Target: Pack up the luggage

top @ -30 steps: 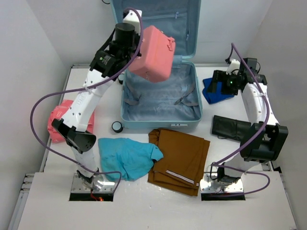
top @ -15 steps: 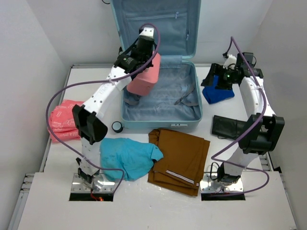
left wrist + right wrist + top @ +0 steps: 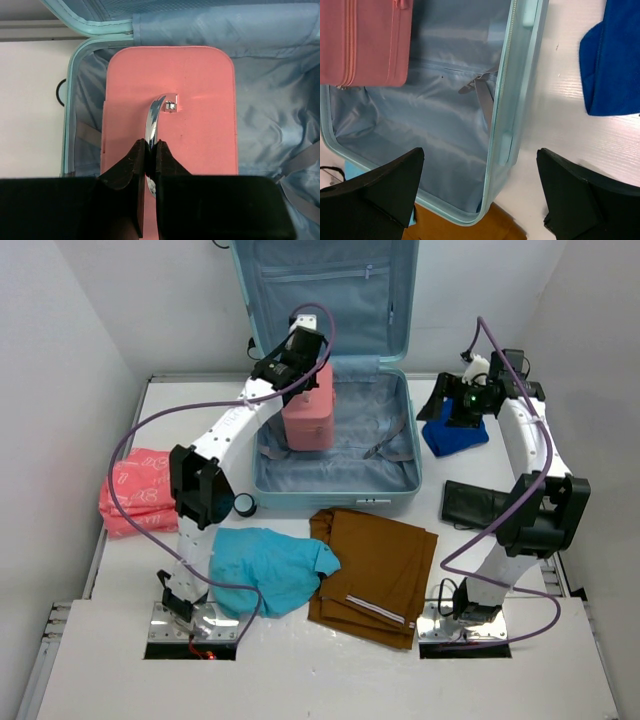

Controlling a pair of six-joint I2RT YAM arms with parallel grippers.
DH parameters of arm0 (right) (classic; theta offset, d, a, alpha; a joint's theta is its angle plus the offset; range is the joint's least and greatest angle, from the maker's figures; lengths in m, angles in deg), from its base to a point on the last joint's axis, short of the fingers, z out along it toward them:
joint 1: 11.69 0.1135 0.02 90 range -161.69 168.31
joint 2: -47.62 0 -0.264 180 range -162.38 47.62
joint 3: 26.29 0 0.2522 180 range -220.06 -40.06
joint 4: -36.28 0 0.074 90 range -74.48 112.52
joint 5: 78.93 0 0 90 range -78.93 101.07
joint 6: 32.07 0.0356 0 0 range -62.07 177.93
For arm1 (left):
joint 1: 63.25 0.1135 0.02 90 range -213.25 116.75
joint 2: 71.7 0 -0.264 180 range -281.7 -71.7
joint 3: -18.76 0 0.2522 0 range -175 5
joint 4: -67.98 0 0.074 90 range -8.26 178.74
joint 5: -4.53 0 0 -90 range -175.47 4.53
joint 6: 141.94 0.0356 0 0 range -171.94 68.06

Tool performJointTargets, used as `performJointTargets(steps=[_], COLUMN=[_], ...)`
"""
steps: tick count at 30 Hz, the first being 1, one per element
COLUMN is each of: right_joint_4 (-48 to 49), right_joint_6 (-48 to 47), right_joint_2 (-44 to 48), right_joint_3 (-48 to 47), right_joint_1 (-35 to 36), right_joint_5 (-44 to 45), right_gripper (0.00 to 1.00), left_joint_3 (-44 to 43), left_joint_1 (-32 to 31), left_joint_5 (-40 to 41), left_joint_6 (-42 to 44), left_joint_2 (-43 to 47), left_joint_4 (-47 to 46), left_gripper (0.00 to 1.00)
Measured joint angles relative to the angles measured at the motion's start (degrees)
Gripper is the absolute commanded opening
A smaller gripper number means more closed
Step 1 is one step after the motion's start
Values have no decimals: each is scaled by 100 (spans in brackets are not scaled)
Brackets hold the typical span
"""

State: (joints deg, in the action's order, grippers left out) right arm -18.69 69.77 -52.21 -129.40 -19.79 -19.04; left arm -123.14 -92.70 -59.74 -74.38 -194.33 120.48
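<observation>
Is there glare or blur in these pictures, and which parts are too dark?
Left wrist: the metal handle of the pink case glints brightly; the left gripper's fingers are almost black. Right wrist: the right gripper's fingers are dark too, the luggage lining clear. Top external: even light, soft shadows only.

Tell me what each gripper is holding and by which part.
The left gripper pinches the small pink box-shaped case by its chrome handle; the right gripper holds nothing.

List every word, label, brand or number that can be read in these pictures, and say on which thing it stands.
No text can be read in any view.
Folded pink cloth on the left: white marks, too small to read.
Pale aqua hard-shell suitcase and pink box-shaped case: no lettering visible.
</observation>
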Motion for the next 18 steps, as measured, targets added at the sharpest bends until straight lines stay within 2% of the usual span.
performJointTargets(steps=[18], right_joint_4=[-2], right_joint_6=[0], right_joint_2=[-133], right_joint_3=[-37], right_joint_1=[0], right_joint_5=[2], right_gripper=[94], left_joint_3=[-122], left_joint_1=[831], left_joint_5=[291], left_joint_6=[-356], left_joint_2=[-391], left_joint_4=[-188], left_gripper=[0])
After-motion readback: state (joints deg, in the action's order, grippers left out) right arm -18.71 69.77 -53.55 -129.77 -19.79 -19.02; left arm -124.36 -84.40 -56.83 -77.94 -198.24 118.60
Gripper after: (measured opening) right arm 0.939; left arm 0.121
